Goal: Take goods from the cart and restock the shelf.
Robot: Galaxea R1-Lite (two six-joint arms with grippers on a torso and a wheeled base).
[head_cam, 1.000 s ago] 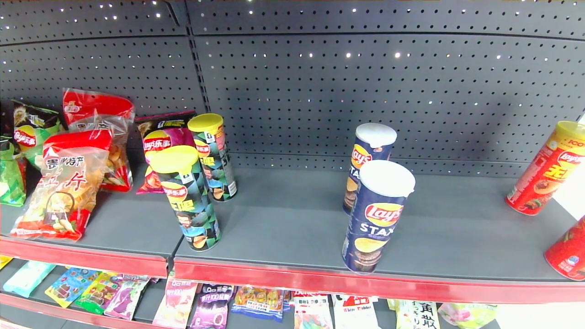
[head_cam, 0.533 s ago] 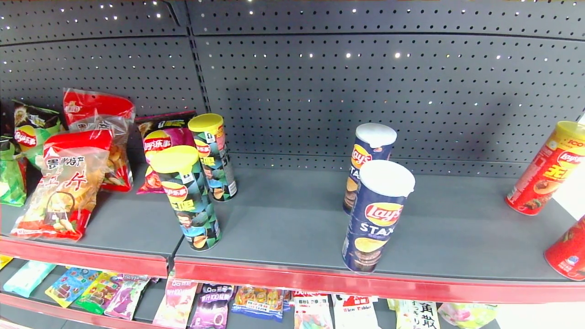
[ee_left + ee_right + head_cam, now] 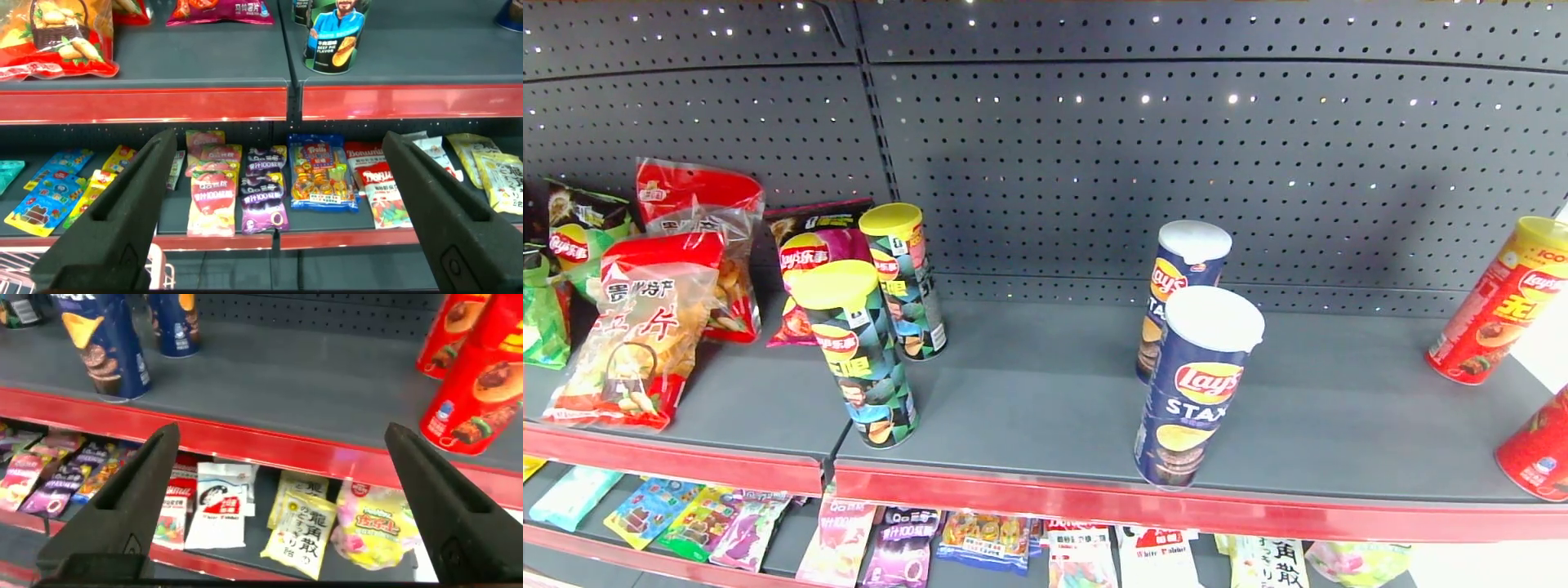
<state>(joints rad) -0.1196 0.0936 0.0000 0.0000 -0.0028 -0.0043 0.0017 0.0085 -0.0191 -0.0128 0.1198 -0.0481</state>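
On the left gripper [image 3: 278, 137] you see two long fingers [image 3: 122, 212], matte black to dark grey. Each is a flat-sided wedge, broad toward the wrist and narrowing to a blunt tip. A straight edge separates a slightly lighter upper face from a darker side face. Near the broad end of each finger you can make out a small round mark; whether it is a screw or a hole cannot be told. On the right gripper [image 3: 282, 429] you see fingers [image 3: 441, 506] of the same dark matte finish and tapering form, with similar round marks near the broad ends.
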